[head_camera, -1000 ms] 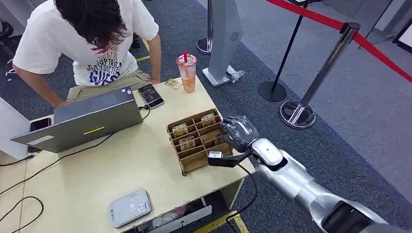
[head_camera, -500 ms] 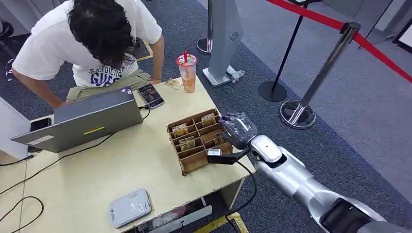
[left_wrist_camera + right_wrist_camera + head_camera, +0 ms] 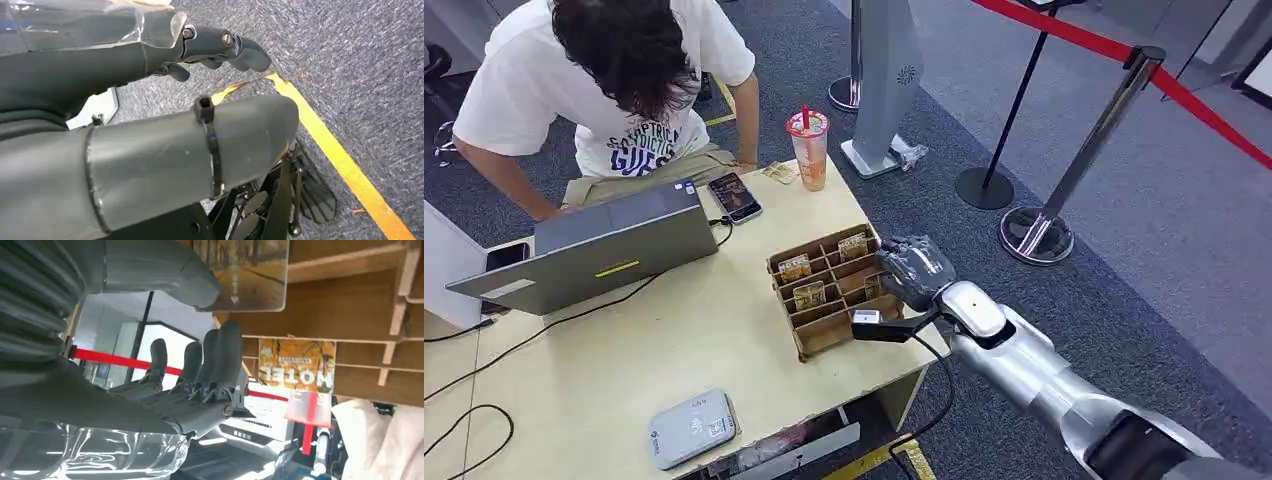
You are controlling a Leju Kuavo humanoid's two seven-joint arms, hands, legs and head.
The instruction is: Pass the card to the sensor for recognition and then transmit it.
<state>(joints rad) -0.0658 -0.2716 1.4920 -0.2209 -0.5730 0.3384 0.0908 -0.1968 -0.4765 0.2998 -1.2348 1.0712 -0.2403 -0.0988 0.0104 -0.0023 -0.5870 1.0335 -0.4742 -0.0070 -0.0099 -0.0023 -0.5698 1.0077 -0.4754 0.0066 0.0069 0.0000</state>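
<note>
In the head view, the robot's right hand (image 3: 914, 268) reaches into the cardboard card rack (image 3: 832, 290) at the right edge of the desk (image 3: 624, 370), beside a card (image 3: 874, 285) standing in a slot on the rack's right side. The risk, as I judge it, is that the hand nudges the light rack toward the desk edge or takes two cards at once. The card reader (image 3: 691, 428) lies near the front edge, well apart. In the left wrist view, the left hand (image 3: 150, 100) hangs over carpet, fingers loosely curled, holding nothing. In the right wrist view, thumb and fingers (image 3: 220, 360) are apart, the thumb at a yellow printed card (image 3: 250, 275), not yet pinched.
</note>
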